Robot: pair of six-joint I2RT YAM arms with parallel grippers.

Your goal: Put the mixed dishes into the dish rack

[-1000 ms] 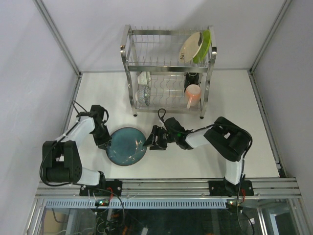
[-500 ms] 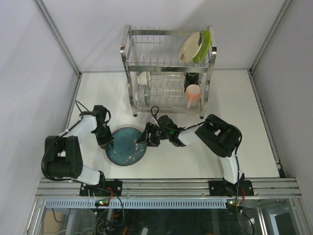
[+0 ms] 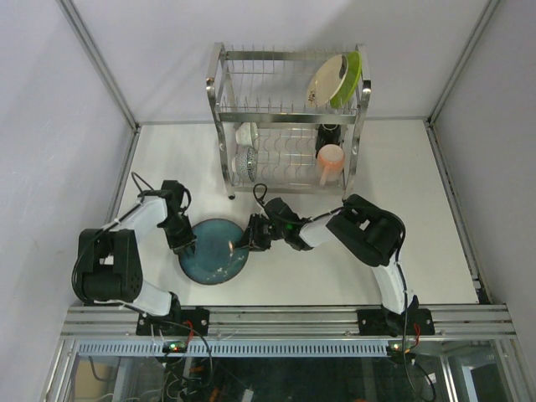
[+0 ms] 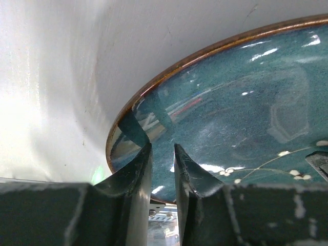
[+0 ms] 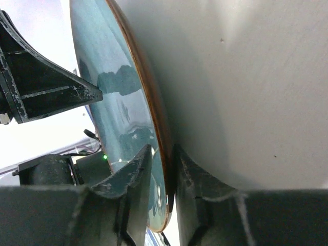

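The large blue-grey plate [image 3: 209, 251] lies on the white table in front of the dish rack [image 3: 276, 56]. My left gripper [image 3: 186, 243] is over the plate's left edge, its jaws nearly together with nothing between them; in the left wrist view [image 4: 163, 148] it is over the plate's face [image 4: 246, 102]. My right gripper [image 3: 243, 243] is at the plate's right rim. In the right wrist view [image 5: 163, 148] one finger is on the plate's top face [image 5: 110, 102], the other under the rim, closed on it.
The rack holds a cream plate [image 3: 325, 79] and a lime-green plate [image 3: 353, 77] on its upper tier. A pink mug [image 3: 331, 159] and a patterned bowl [image 3: 245, 164] sit on the lower tier. Walls enclose the table; a metal rail [image 3: 285, 318] runs along the near edge.
My right gripper has moved left across the table onto the plate's right rim. The plate has shifted slightly left. My left gripper has stayed at the plate's left edge.
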